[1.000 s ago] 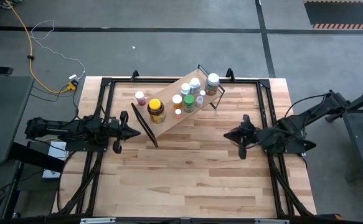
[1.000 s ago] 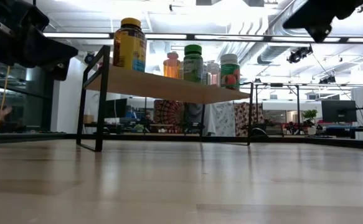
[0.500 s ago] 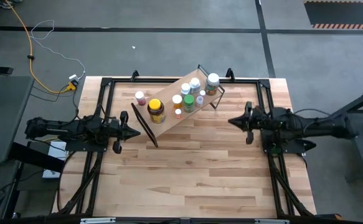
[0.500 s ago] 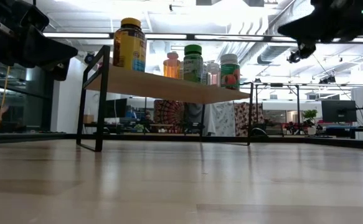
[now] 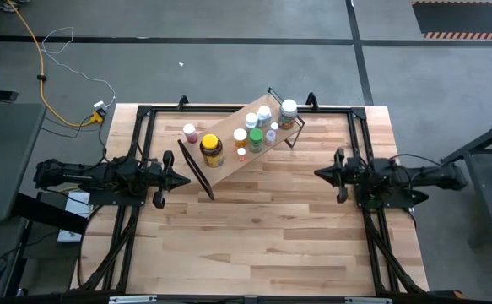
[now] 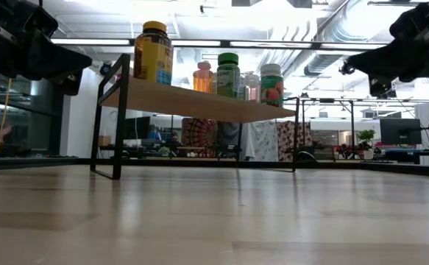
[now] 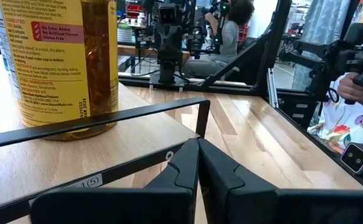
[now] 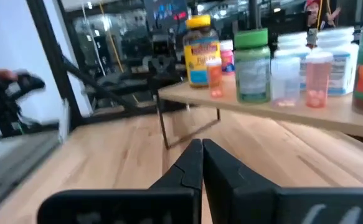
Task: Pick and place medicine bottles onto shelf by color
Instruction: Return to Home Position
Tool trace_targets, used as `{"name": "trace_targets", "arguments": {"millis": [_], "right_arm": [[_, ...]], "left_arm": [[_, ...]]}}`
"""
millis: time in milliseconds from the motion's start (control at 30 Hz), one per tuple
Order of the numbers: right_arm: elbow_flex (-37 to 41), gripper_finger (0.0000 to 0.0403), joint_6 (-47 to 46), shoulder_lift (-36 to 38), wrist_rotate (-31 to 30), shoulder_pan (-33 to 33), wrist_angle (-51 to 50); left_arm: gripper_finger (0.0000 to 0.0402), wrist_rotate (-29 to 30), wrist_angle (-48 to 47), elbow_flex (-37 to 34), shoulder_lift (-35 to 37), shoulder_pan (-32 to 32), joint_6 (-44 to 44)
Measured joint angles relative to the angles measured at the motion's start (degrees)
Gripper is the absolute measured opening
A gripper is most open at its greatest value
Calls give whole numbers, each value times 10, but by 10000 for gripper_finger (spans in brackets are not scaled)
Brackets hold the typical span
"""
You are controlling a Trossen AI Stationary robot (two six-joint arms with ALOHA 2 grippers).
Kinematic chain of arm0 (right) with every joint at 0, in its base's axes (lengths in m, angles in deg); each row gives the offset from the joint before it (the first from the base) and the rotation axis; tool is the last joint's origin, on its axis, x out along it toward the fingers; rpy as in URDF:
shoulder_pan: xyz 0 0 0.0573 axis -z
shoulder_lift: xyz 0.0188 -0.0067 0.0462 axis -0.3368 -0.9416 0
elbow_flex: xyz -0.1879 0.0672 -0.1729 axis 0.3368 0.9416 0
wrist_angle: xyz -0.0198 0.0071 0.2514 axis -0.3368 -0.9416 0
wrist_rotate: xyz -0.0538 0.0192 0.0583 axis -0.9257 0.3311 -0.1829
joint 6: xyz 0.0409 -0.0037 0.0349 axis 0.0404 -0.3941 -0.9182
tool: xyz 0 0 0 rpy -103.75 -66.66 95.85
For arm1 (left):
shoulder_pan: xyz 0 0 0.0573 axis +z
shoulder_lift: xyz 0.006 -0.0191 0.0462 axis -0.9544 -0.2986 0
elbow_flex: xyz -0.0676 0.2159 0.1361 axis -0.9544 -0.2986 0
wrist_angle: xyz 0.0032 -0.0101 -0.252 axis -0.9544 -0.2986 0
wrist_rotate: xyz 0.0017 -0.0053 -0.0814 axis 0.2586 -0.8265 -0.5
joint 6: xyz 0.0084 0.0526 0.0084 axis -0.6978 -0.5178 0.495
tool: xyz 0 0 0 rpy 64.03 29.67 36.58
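Note:
The shelf (image 5: 229, 160), a light-wood board on black wire ends, stands slantwise at the table's far middle. On it stand the medicine bottles: an amber jar with a yellow lid (image 5: 212, 149), a green-capped bottle (image 5: 255, 139), several white ones (image 5: 264, 116) and a tiny orange one (image 5: 241, 153). A white-capped pink bottle (image 5: 190, 132) shows beside the shelf's far left; whether it stands on the board or the table I cannot tell. My left gripper (image 5: 186, 180) is shut at the table's left, pointing level at the shelf's near end. My right gripper (image 5: 317, 173) is shut at the right, pointing level toward the middle, holding nothing.
Black frame rails (image 5: 144, 114) run along the table's left, far and right edges. Bare tabletop (image 5: 262, 228) fills the near half. In the wrist views, people sit (image 7: 234, 25) in the room beyond the table.
My right gripper has drawn back toward the table's right edge and come down, while its arm folded low; its fingers have tipped up to level. It stays shut. The bottles and the shelf have not moved.

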Motion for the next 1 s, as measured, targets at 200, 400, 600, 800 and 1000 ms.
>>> {"name": "trace_targets", "arguments": {"millis": [200,400,600,800,1000], "right_arm": [[0,0,31,-1,-31,-36,-7],[0,0,-45,-10,-21,-39,-8],[0,0,-89,-10,-20,-39,-8],[0,0,-87,5,-20,-40,-9],[0,0,-86,20,-21,-41,5]], "left_arm": [[1,0,0,0,0,0,0],[1,0,0,0,0,0,0],[1,5,-4,0,17,-1,0],[1,6,-2,0,53,-1,0],[1,15,-3,0,53,-1,0]]}}
